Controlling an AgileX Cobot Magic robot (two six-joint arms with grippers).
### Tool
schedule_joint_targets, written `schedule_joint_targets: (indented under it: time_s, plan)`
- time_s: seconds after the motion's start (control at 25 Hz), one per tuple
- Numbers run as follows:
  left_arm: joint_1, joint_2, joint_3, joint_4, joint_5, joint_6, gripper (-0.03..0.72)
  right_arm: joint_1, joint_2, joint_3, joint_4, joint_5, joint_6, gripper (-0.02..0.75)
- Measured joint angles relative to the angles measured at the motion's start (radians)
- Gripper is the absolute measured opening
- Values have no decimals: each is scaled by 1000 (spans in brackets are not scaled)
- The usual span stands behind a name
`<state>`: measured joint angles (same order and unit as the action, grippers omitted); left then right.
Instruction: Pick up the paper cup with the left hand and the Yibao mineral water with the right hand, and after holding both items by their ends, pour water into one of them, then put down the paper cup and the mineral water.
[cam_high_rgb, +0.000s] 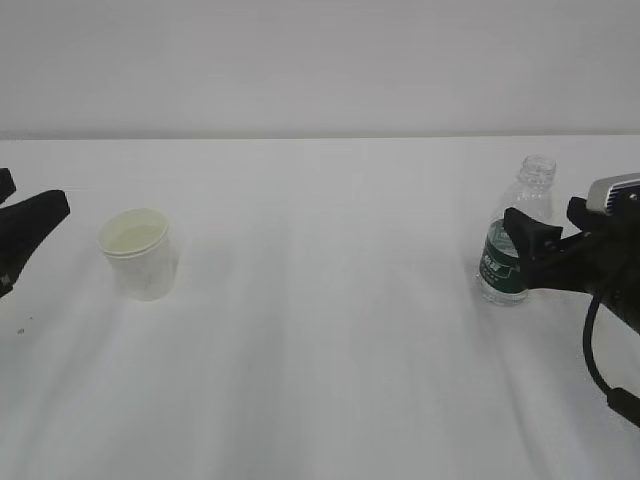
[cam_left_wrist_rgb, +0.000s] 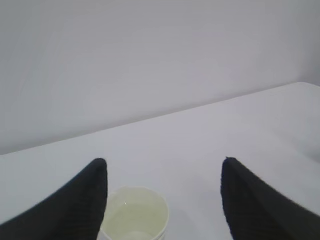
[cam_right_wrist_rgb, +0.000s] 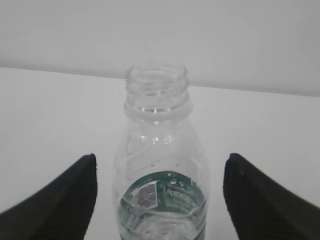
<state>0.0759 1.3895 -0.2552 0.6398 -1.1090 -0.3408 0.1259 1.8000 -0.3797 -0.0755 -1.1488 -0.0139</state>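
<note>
Exterior view, near to far. The near half of the white desk (cam_high_rgb: 330, 400) is bare. At mid-depth stand the two task objects, well apart: one paper cup (cam_high_rgb: 140, 254) at centre left of the frame, upright with its mouth up, and one Yibao mineral water (cam_high_rgb: 515, 240) at centre right, upright, uncapped, its dark green label band low on the clear ribbed body. Both rest on the desk; neither is lifted. Behind the desk's far edge is a plain pale wall.

The left hand (cam_high_rgb: 25, 235) enters at the left edge, beside the cup but not touching it. In the left wrist view its two fingers (cam_left_wrist_rgb: 75, 210) stand wide apart, with the cup (cam_left_wrist_rgb: 135, 215) at the bottom of the frame between them, nearer the left finger; no contact is visible. The right hand (cam_high_rgb: 550, 250) reaches in from the right edge at label height. In the right wrist view its fingers (cam_right_wrist_rgb: 65, 200) stand wide, with the bottle (cam_right_wrist_rgb: 160, 165) centred between them and a clear gap on each side.

Each hand appears to be lined up on the side of its own object so that closing would grip it upright, ready for the later pour; this is the approach stage, grasping not yet done.

Count: one cup, one bottle, two arms, two fingers seen on each.
</note>
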Motion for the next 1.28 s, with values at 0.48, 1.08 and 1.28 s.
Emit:
schedule_joint_targets:
  time_s: [0.48, 1.08, 1.28]
  plan:
    - [0, -177, 2, -33, 169, -63, 502, 0, -90, 50, -2, 0, 2, 591]
    - [0, -275, 2, -81, 230, -86, 501, 0, -166, 55, 11, 0, 2, 590]
    - [0, -275, -28, -81, 230, -90, 494, 0, -166, 27, 15, 0, 2, 590]
